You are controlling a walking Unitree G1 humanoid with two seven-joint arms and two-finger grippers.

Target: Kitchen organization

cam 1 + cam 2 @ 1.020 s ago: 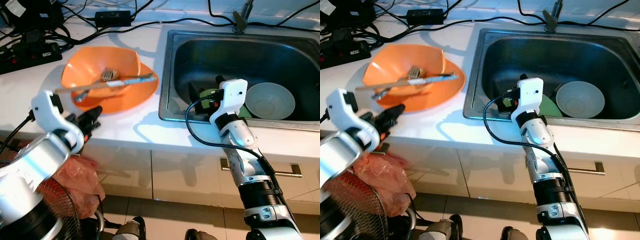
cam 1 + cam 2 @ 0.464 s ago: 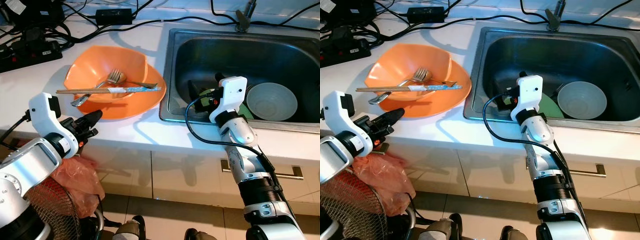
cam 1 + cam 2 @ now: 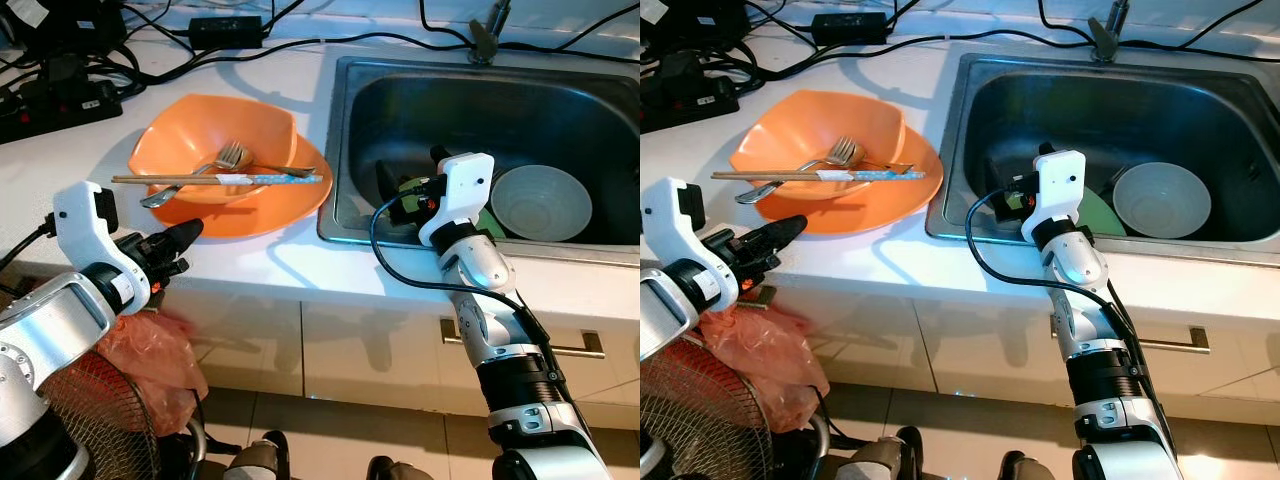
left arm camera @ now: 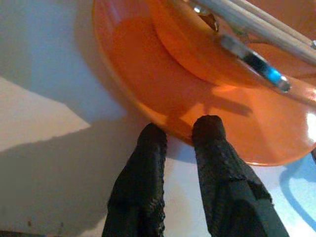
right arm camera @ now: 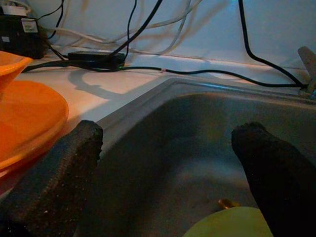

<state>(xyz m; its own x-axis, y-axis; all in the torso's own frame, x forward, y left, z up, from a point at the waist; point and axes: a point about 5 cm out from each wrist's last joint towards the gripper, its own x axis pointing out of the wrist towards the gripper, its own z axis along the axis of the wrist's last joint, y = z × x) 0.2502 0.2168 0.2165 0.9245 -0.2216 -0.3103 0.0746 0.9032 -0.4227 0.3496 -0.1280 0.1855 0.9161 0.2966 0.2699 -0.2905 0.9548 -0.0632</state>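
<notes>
An orange plate [image 3: 262,205] is located on the white counter [image 3: 60,190], just beside the left wall of the steel sink [image 3: 345,120]. An orange bowl [image 3: 180,140] is seated on the plate. A fork [image 3: 222,160] and a pair of chopsticks [image 3: 160,181] are laid across the bowl, the chopsticks with a blue patterned end [image 3: 275,178].

The left tool [image 4: 180,136] is positioned at the near rim of the plate. Its two black fingers [image 4: 143,173] are set close together with a narrow gap between them, the tips touching or almost touching the plate edge. Nothing is held between them.

The right tool [image 5: 168,143] is positioned over the near left part of the sink, pointed into the basin. Its fingers [image 5: 59,168] are spread wide apart and nothing is gripped.

Inside the sink, a pale bowl [image 3: 540,200] is found at the right of the basin, and a green plate [image 3: 1098,215] lies beside it, partly hidden behind the right wrist. A faucet base [image 3: 485,35] is mounted at the far rim of the sink.

Black cables [image 3: 270,45] and a power adapter [image 3: 225,35] are laid along the back of the counter. A pink plastic bag [image 3: 155,355] hangs below the counter edge at the left.
</notes>
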